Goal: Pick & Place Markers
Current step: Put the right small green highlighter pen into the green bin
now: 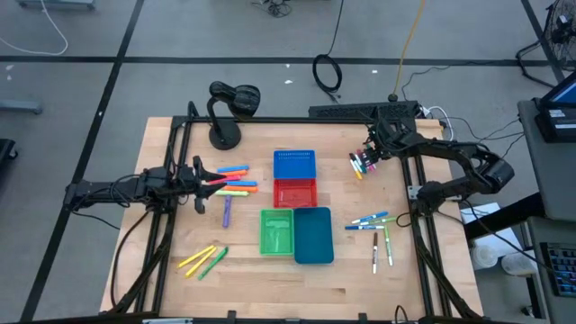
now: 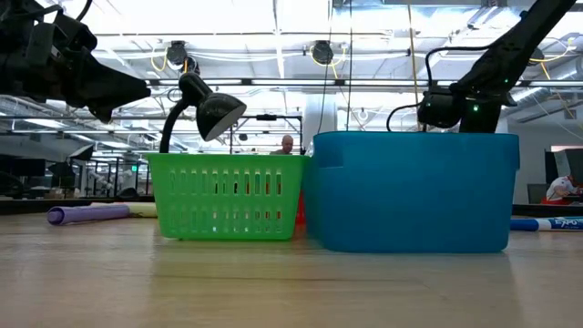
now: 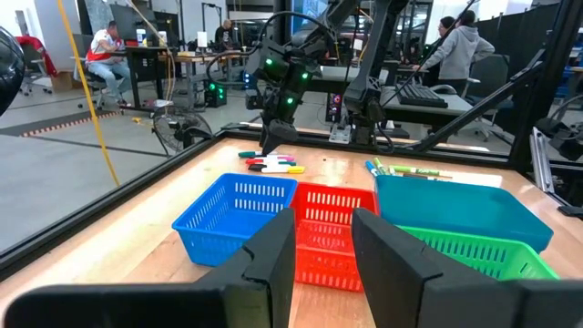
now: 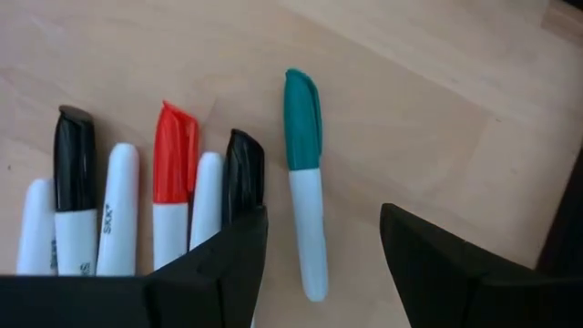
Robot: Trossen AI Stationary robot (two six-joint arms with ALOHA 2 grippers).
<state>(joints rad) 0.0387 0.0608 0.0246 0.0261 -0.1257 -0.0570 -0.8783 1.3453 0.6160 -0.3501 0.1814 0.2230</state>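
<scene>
My right gripper (image 1: 367, 155) (image 4: 323, 260) is open, pointing down over a cluster of white-bodied markers (image 1: 360, 166) near the table's far right. In the right wrist view its fingers stand on either side of a teal-capped marker (image 4: 303, 173) lying flat on the wood, apart from it. Red-capped (image 4: 173, 169) and black-capped (image 4: 73, 169) markers lie beside it. My left gripper (image 1: 200, 175) (image 3: 323, 260) is open and holds nothing, raised beside the orange, pink and yellow markers (image 1: 236, 180). A purple marker (image 1: 227, 211) (image 2: 88, 213), yellow and green ones (image 1: 203, 259), and blue and green ones (image 1: 378, 229) lie loose on the table.
Four small bins stand mid-table: blue (image 1: 294, 165), red (image 1: 295, 192), green (image 1: 277, 231) and teal (image 1: 312, 235). A black desk lamp (image 1: 225, 112) stands at the far left. In the low view the teal bin (image 2: 410, 191) hides my right gripper. People sit in the room beyond.
</scene>
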